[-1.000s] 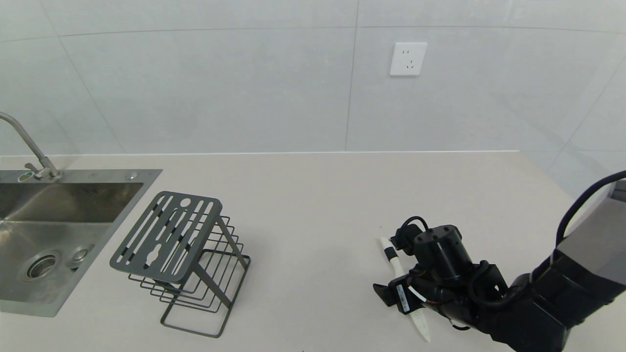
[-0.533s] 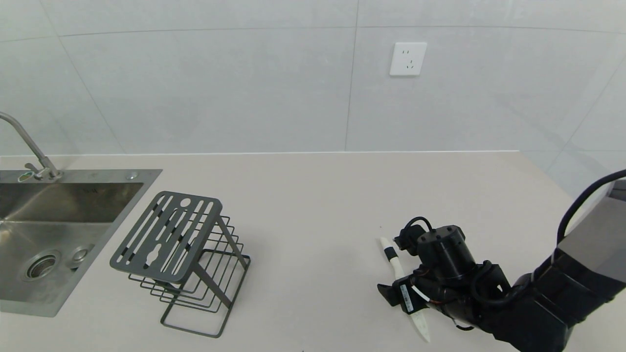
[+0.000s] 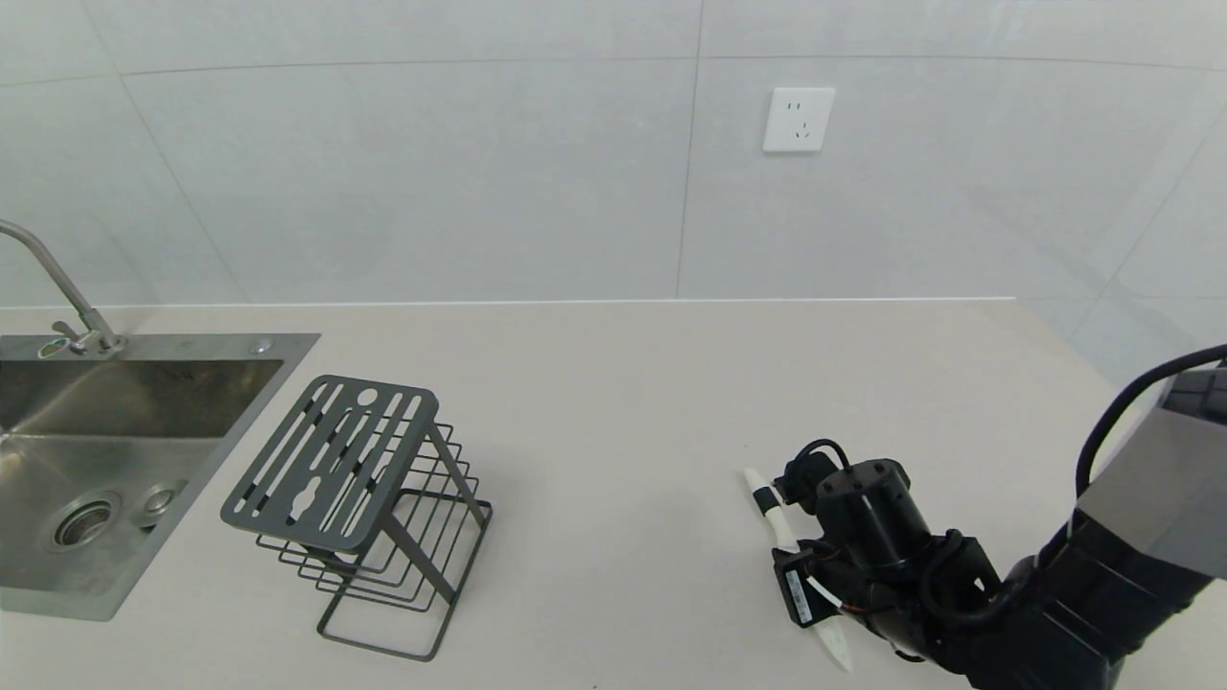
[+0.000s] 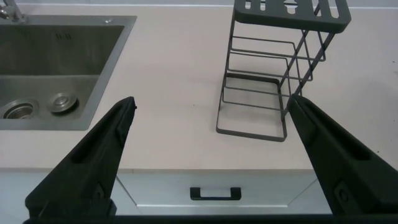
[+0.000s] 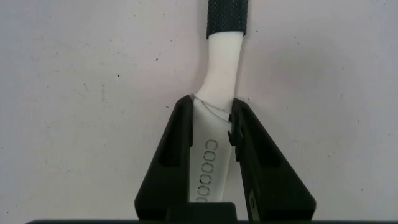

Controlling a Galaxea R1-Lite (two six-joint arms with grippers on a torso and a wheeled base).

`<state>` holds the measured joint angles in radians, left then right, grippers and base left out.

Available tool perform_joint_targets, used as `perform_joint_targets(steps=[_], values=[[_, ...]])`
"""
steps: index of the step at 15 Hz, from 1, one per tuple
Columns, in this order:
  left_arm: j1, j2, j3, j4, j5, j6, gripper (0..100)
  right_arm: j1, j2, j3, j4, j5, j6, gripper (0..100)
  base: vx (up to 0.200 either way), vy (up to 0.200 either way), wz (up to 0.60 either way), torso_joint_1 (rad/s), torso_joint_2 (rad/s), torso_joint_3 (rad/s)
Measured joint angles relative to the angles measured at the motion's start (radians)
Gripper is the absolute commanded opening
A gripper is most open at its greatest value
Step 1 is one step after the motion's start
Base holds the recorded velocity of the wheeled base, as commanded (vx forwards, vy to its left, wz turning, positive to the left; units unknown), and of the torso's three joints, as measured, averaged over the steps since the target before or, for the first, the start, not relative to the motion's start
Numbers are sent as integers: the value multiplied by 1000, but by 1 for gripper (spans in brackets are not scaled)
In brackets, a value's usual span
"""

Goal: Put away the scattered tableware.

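Observation:
A white knife (image 3: 770,500) with a black band on its handle lies flat on the pale counter (image 3: 613,402) at the right front. My right gripper (image 3: 803,586) points down over it, and its fingers (image 5: 180,146) are shut on the knife's (image 5: 222,68) blade just below the handle. A dark slotted knife rack (image 3: 335,460) stands left of centre, well apart from the knife. My left gripper (image 4: 211,102) hangs open and holds nothing, off the counter's front edge, facing the rack (image 4: 286,12) and the sink (image 4: 62,56).
A steel sink (image 3: 144,383) with a tap (image 3: 57,287) is set in the counter at the far left. A wall socket (image 3: 799,119) sits on the tiled wall behind. A drawer handle (image 4: 214,194) shows under the counter's front edge.
My right gripper's fingers have drawn together onto the knife, and the wrist has shifted slightly right. The head camera has moved a little. The knife and rack stay in place.

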<state>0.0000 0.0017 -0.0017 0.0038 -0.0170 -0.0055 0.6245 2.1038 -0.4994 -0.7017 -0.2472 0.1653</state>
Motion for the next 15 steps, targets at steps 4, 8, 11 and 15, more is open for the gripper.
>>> perform_joint_targets(steps=[4,8,11,15], values=[[0,0,0,0,-2,1,100,-6,-47,-19,17,5,-4,0,0,0,0,0,0,0],[0,0,0,1,-3,6,100,-7,-156,-31,-46,16,-8,0,0,0,0,0,0,0],[0,0,0,0,-3,-4,100,-5,-242,-29,-135,56,-16,0,0,0,0,0,0,0],[0,0,0,-1,-3,-1,100,-18,-310,0,-292,159,-67,0,0,0,0,0,0,0]])
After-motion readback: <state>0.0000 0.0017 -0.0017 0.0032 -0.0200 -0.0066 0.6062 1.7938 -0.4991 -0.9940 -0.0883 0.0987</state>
